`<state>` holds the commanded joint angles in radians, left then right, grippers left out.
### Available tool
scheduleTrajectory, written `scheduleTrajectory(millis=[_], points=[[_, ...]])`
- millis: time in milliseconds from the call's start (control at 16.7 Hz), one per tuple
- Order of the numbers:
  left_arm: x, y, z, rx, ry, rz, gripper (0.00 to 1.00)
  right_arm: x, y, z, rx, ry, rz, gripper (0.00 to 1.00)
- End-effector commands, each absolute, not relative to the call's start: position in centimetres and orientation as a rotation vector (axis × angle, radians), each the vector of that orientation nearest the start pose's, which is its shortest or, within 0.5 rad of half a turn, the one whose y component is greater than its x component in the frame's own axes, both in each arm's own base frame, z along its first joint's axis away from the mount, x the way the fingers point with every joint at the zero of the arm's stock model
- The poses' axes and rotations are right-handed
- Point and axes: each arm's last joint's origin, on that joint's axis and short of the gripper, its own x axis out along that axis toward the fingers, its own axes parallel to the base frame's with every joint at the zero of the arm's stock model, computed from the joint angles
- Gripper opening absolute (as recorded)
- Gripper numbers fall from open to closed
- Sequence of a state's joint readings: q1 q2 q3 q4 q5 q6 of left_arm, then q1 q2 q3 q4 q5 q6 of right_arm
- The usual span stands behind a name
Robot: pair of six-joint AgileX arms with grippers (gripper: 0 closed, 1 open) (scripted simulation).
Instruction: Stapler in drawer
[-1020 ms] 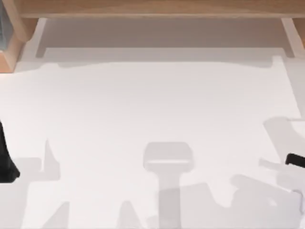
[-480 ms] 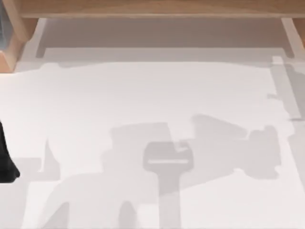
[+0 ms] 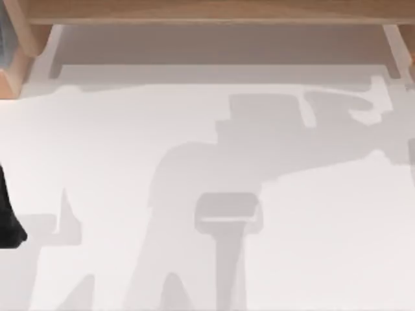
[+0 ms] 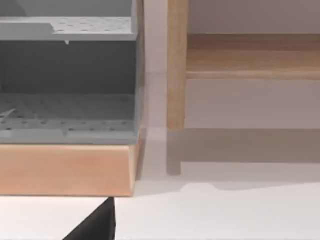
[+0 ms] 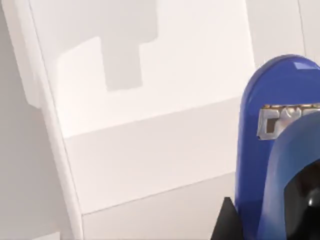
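right wrist view has the blue stapler close against the right gripper, seemingly clamped on it, above a white drawer. keep it level and lower slowly inside the walls. left arm stays parked at the table's left edge.

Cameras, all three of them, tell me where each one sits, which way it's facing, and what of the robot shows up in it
Top view: above the white table, looking down; the left arm sits dark at its left edge.
Left wrist view: on the left arm, facing a grey shelf unit on a wooden base, beside a wooden leg; a dark gripper part at the edge.
Right wrist view: on the right arm, facing a white panel, with a blue stapler close up against dark gripper parts.
Shared: top and left wrist views both show the table and wooden frame.
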<state>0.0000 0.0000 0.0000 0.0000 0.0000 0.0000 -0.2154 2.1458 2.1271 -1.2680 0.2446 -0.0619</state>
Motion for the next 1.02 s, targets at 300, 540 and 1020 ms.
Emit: scheduleTrajectory(millis=[300, 540, 1020], points=[[10.6, -0.1, 16.0, 0.0, 0.0, 0.0, 1.0, 46.7, -15.8, 22.2, -0.07, 1.42, -0.171, 0.0], [10.6, -0.1, 16.0, 0.0, 0.0, 0.0, 1.0, 47.4, -17.5, 16.6, -0.008, 1.549, -0.042, 0.0], [10.6, -0.1, 16.0, 0.0, 0.0, 0.0, 1.0, 47.5, -17.4, 16.8, -0.002, 1.541, -0.041, 0.0]])
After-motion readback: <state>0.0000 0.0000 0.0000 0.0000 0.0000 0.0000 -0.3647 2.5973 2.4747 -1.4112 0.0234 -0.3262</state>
